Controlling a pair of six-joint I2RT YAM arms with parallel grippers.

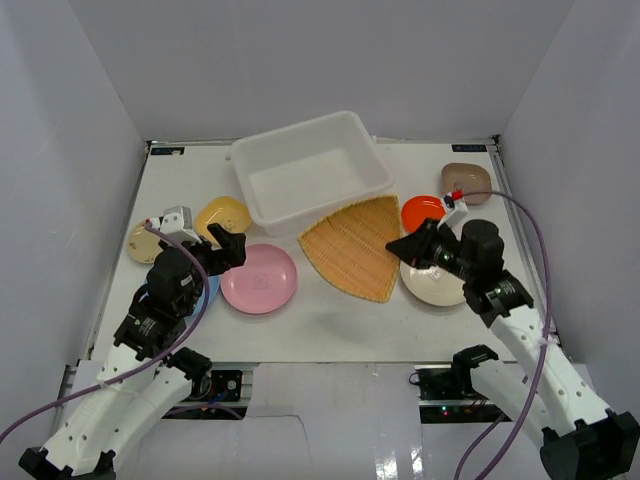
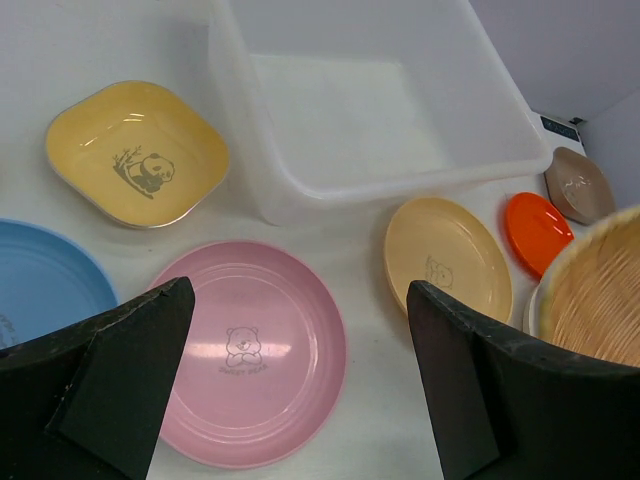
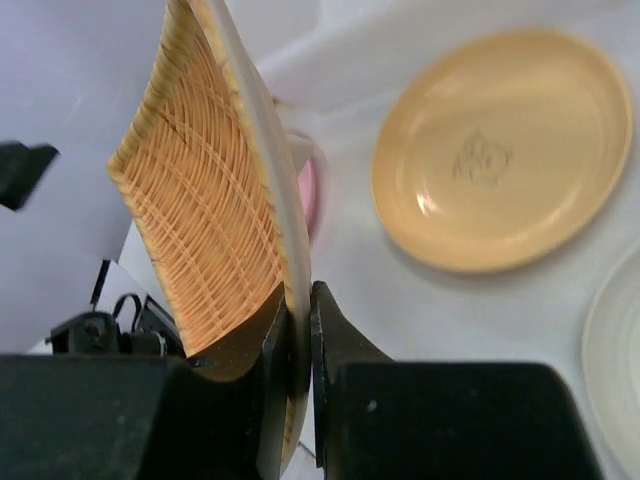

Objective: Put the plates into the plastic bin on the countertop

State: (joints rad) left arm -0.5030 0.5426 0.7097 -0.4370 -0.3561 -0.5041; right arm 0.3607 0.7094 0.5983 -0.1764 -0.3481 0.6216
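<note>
White bin (image 1: 310, 180) stands upright at upper centre. Just below it, the woven tray (image 1: 352, 248) is tilted, its right edge lifted. Pink plate (image 1: 258, 278) and yellow dish (image 1: 222, 217) lie flat at left. Orange plate (image 1: 421, 211), brown dish (image 1: 465, 181) and cream plate (image 1: 432, 285) lie at right.

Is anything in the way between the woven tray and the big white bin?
Nothing tall. The right gripper pinches the woven tray by its edge. A flat tan plate lies under the tray, and the bin's near wall rises between tray and bin.
</note>
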